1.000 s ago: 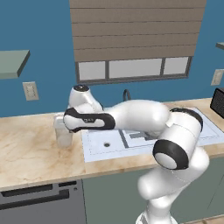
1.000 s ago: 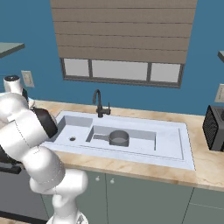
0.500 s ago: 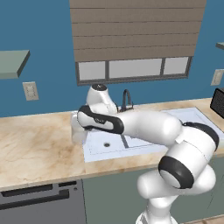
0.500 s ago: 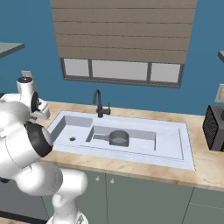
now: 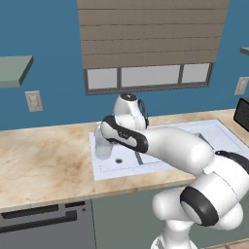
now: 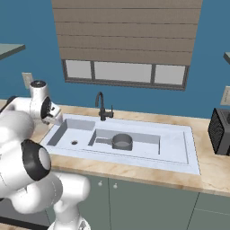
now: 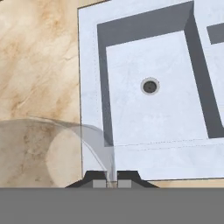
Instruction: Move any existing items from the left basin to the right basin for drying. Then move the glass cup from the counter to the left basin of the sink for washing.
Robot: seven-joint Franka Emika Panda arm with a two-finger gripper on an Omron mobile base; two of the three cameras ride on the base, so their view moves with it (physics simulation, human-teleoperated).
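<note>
My gripper (image 5: 108,141) is shut on the wall of the glass cup (image 5: 102,147), a clear tumbler hanging over the sink's left rim (image 5: 95,160). In the hand view the cup (image 7: 57,148) shows see-through at lower left, half over the beige counter (image 7: 39,65) and half over the rim, with its wall pinched between my fingertips (image 7: 112,178). The left basin (image 7: 148,113) with its round drain lies just beyond. The dark-grey saucepan (image 6: 121,142) sits in the right basin (image 6: 155,144). From the right base view the gripper (image 6: 56,118) hovers at the left basin's (image 6: 67,134) outer edge.
A thin black faucet (image 6: 101,106) rises behind the sink's divider. A black appliance (image 6: 220,132) stands on the counter at the far right. A wall outlet (image 5: 33,100) and a grey shelf (image 5: 14,68) are on the left wall, above the long counter (image 5: 44,165).
The arm has swung right, carrying the glass cup from over the counter to the sink's left rim. The saucepan has stayed in the right basin.
</note>
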